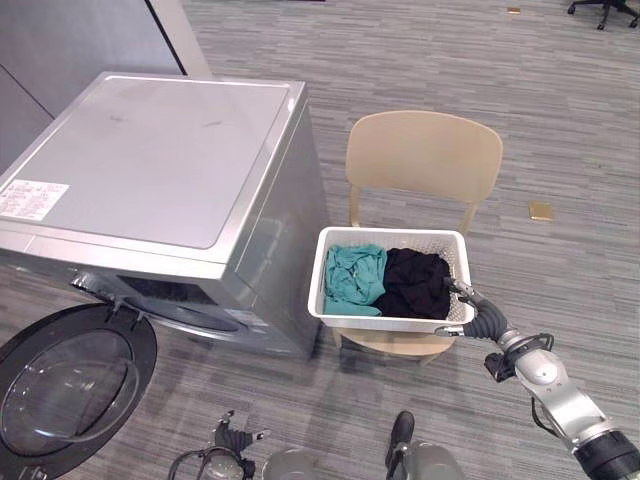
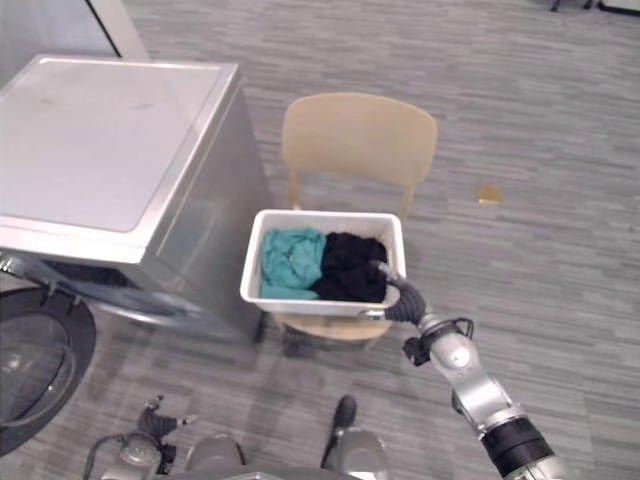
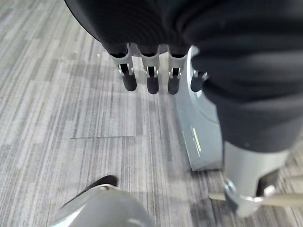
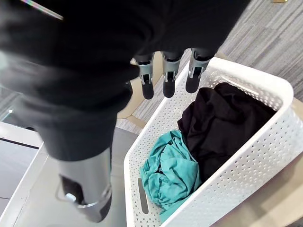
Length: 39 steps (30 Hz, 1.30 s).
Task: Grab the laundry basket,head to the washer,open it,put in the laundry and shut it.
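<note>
A white perforated laundry basket (image 1: 390,233) sits on the seat of a tan chair (image 1: 425,155). In it lie a teal cloth (image 1: 355,275) and a black cloth (image 1: 415,282). My right hand (image 1: 478,315) is at the basket's near right corner, open, with its straight fingers (image 4: 169,80) over the rim above the black cloth (image 4: 222,123). To the left stands the silver washer (image 1: 150,160), its round door (image 1: 70,385) swung open at the front. My left hand (image 1: 235,438) hangs low over the carpet, fingers (image 3: 149,75) straight and holding nothing.
The chair stands right beside the washer's right side. A small tan square (image 1: 541,211) lies on the carpet to the chair's right. An office chair's base (image 1: 600,8) shows far back right. A grey wall (image 1: 60,50) rises behind the washer.
</note>
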### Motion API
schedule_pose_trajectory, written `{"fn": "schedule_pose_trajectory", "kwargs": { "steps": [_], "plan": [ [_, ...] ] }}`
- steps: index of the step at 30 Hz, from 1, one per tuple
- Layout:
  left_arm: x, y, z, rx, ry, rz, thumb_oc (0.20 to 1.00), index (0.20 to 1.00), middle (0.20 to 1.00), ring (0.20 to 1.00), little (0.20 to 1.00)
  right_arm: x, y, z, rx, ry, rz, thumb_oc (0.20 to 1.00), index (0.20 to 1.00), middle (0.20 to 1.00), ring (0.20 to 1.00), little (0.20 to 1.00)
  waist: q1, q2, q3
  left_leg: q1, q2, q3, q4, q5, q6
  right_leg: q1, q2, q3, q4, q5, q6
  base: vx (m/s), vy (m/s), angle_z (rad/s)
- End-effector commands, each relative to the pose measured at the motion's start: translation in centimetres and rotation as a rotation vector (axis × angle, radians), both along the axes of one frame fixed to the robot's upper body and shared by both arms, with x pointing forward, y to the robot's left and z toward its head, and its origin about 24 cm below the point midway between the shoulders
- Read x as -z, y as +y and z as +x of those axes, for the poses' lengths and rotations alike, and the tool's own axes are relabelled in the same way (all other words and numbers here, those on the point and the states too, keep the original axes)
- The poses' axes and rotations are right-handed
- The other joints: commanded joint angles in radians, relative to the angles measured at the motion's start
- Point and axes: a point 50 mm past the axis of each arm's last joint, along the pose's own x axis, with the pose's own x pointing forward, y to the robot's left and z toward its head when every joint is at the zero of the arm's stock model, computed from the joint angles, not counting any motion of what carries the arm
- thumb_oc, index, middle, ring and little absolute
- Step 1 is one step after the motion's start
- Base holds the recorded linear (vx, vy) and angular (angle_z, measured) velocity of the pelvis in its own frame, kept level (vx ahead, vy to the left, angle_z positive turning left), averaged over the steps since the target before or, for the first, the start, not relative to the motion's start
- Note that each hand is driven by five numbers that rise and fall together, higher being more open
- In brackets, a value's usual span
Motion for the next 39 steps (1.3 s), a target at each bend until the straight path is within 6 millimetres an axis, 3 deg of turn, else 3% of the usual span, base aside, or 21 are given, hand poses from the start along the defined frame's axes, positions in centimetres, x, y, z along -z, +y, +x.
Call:
{"fn": "schedule_pose_trajectory", "kwargs": {
  "steps": [1,2,7,10,14,15,16,22,30,32,33,34,35,36,37,39],
  "plan": [
    [-0.4,0.8,0.6,0.074,-0.016,0.054,1.0,1.0,1.0,1.0,1.0,-2.4,1.8,1.3,-0.085,-0.163,-0.054,1.0,1.0,1.0,1.0,1.0,0.012,-0.006,0.011,-0.057,-0.07,-0.052,-0.103,-0.024,0.053,0.005,-0.003,0.117,0.03,-0.103,0.097,0.16,0.181,-0.21],
    [-0.4,0.7,0.5,0.071,-0.016,0.05,1.0,1.0,1.0,1.0,1.0,-2.5,2.0,1.5,-0.096,-0.173,-0.07,1.0,1.0,1.0,1.0,1.0,0.019,0.0,0.012,-0.052,-0.085,-0.092,-0.132,-0.022,0.057,0.004,0.004,0.134,0.046,-0.111,0.101,0.1,0.145,-0.35],
    [-0.4,0.8,0.4,0.066,-0.02,0.055,1.0,1.0,1.0,1.0,1.0,-2.8,2.3,2.3,-0.111,-0.213,-0.176,1.0,1.0,1.0,1.0,1.0,0.024,0.002,0.004,-0.032,-0.114,-0.093,-0.131,-0.043,0.081,0.003,-0.018,0.169,0.087,-0.114,0.121,0.16,0.187,-0.49],
    [-1.7,1.4,2.4,0.092,-0.109,0.085,1.0,1.0,1.0,1.0,1.0,-3.9,3.5,3.9,-0.139,-0.282,-0.251,1.0,1.0,1.0,1.0,1.0,0.047,-0.007,0.023,-0.047,-0.136,-0.061,-0.115,-0.072,0.109,-0.045,-0.049,0.209,0.125,-0.106,0.141,0.04,0.174,-0.12],
    [-2.6,1.8,3.7,0.087,-0.168,0.1,1.0,1.0,1.0,1.0,1.0,-4.6,4.1,4.8,-0.144,-0.326,-0.283,1.0,1.0,1.0,1.0,1.0,0.059,-0.011,0.037,-0.07,-0.143,-0.053,-0.11,-0.078,0.121,-0.086,-0.06,0.219,0.142,-0.095,0.144,-0.04,0.084,-0.16],
    [-3.6,1.9,5.2,0.081,-0.238,0.104,1.0,1.0,1.0,1.0,1.0,-5.3,5.0,6.2,-0.155,-0.361,-0.339,1.0,1.0,1.0,1.0,1.0,0.079,-0.007,0.066,-0.105,-0.155,-0.053,-0.11,-0.075,0.13,-0.137,-0.072,0.225,0.154,-0.077,0.146,-0.07,0.059,0.02],
    [-3.6,1.9,5.2,0.081,-0.238,0.104,1.0,1.0,1.0,1.0,1.0,-5.3,5.0,6.2,-0.156,-0.361,-0.339,1.0,1.0,1.0,1.0,1.0,0.078,-0.007,0.065,-0.106,-0.155,-0.053,-0.109,-0.076,0.131,-0.138,-0.072,0.225,0.154,-0.077,0.146,-0.11,0.073,-0.08],
    [-4.9,1.8,6.9,0.057,-0.339,0.072,1.0,1.0,1.0,1.0,1.0,-6.1,4.8,9.9,-0.096,-0.373,-0.541,1.0,1.0,1.0,1.0,1.0,0.139,0.025,0.132,-0.22,-0.175,-0.083,-0.13,-0.024,0.127,-0.245,-0.09,0.201,0.154,-0.043,0.146,-0.08,0.007,0.13],
    [-5.4,1.7,8.0,0.064,-0.376,0.059,1.0,1.0,1.0,1.0,1.0,-8.0,4.7,13.2,0.014,-0.347,-0.552,1.0,1.0,1.0,1.0,1.0,0.199,0.043,0.18,-0.32,-0.177,-0.117,-0.191,0.048,0.113,-0.33,-0.081,0.171,0.104,-0.001,0.153,-0.05,-0.021,0.12],
    [-5.8,1.7,8.8,0.069,-0.384,0.062,1.0,1.0,1.0,1.0,1.0,-6.6,5.4,13.6,0.014,-0.25,-0.561,1.0,1.0,1.0,1.0,1.0,0.225,0.051,0.196,-0.333,-0.18,-0.14,-0.21,0.045,0.101,-0.338,-0.073,0.165,0.092,-0.015,0.16,-0.02,-0.063,0.34],
    [-5.8,1.7,8.9,0.07,-0.387,0.062,1.0,1.0,1.0,1.0,1.0,-6.7,5.4,13.7,0.015,-0.252,-0.56,1.0,1.0,1.0,1.0,1.0,0.225,0.053,0.2,-0.347,-0.181,-0.134,-0.208,0.067,0.109,-0.349,-0.075,0.157,0.089,0.005,0.153,0.06,-0.065,0.26],
    [-5.8,1.4,9.2,0.085,-0.382,0.064,1.0,1.0,1.0,1.0,1.0,-5.3,6.6,13.3,0.004,-0.186,-0.462,0.41,0.41,0.41,0.41,0.41,0.233,0.055,0.201,-0.333,-0.182,-0.148,-0.22,0.05,0.099,-0.334,-0.074,0.159,0.088,-0.014,0.162,-0.07,-0.008,0.07],
    [-5.9,1.4,9.3,0.086,-0.384,0.064,1.0,1.0,1.0,1.0,1.0,-5.4,6.6,13.3,0.006,-0.187,-0.462,0.241,0.241,0.241,0.241,0.241,0.233,0.056,0.205,-0.346,-0.183,-0.143,-0.218,0.072,0.107,-0.344,-0.075,0.152,0.085,0.006,0.155,0.01,-0.032,0.09],
    [-5.8,1.3,9.3,0.086,-0.38,0.062,1.0,1.0,1.0,1.0,1.0,-5.1,6.8,13.1,0.007,-0.173,-0.42,0.2,0.2,0.2,0.2,0.2,0.233,0.056,0.204,-0.341,-0.184,-0.144,-0.222,0.072,0.107,-0.34,-0.075,0.152,0.083,0.006,0.156,0.01,-0.015,0.11],
    [-5.7,1.2,9.3,0.091,-0.376,0.059,1.0,1.0,1.0,1.0,1.0,-4.5,7.3,12.7,0.008,-0.15,-0.347,0.2,0.2,0.2,0.2,0.2,0.232,0.053,0.199,-0.32,-0.186,-0.151,-0.228,0.049,0.099,-0.324,-0.072,0.159,0.084,-0.015,0.163,0.01,-0.02,0.17],
    [-5.7,0.9,9.4,0.089,-0.371,0.05,1.0,1.0,1.0,1.0,1.0,-4.2,7.8,12.3,0.025,-0.13,-0.219,0.2,0.2,0.2,0.2,0.2,0.227,0.051,0.199,-0.32,-0.188,-0.149,-0.231,0.068,0.107,-0.322,-0.075,0.153,0.078,0.004,0.158,-0.03,-0.005,0.16]
  ]
}}
